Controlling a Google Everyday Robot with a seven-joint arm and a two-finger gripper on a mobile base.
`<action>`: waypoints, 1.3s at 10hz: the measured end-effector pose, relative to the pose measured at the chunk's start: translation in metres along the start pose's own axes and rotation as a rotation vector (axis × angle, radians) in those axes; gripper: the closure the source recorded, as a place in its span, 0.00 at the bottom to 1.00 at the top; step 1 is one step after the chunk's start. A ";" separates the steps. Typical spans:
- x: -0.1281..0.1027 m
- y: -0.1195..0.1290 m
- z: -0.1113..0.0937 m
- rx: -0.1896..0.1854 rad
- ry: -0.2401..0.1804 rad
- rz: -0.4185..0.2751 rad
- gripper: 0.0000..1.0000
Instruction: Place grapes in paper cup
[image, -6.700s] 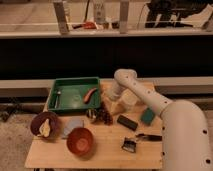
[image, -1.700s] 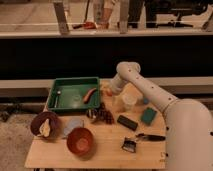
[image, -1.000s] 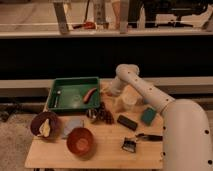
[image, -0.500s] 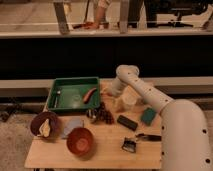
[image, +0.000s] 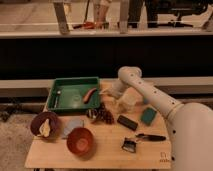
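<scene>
The gripper (image: 106, 93) hangs low over the table (image: 107, 152), at the end of the white arm (image: 150, 97), which reaches in from the lower right of the picture and bends at an elbow toward the back edge. Whether the gripper is open or closed cannot be told, and nothing can be seen held in it. The grapes (image: 104, 116) lie on the table just in front of the gripper, on the camera's side of it, a dark reddish cluster apart from it. The cup (image: 128, 100) stands just beside the gripper on the picture's right, close under the forearm; whether the arm touches it cannot be told. The grapes are outside the cup, near it but not touching. Directly to the picture's left of the gripper is the green tray (image: 72, 80), with a curved orange-red piece (image: 90, 93) lying at the tray end nearest the gripper. Farther from the gripper, toward the camera and to the left, sits a red bowl (image: 80, 141), and beyond it, well away, a dark bowl (image: 34, 122) holding something pale. In front of the cup lies a black block (image: 126, 122), and past the cup from the gripper a green sponge (image: 148, 116) lies beside the arm.
</scene>
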 end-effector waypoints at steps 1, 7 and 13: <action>-0.004 0.003 -0.002 0.004 0.015 -0.038 0.20; -0.030 0.037 -0.007 -0.246 0.219 -0.503 0.20; -0.049 0.050 0.007 -0.347 -0.038 -0.664 0.20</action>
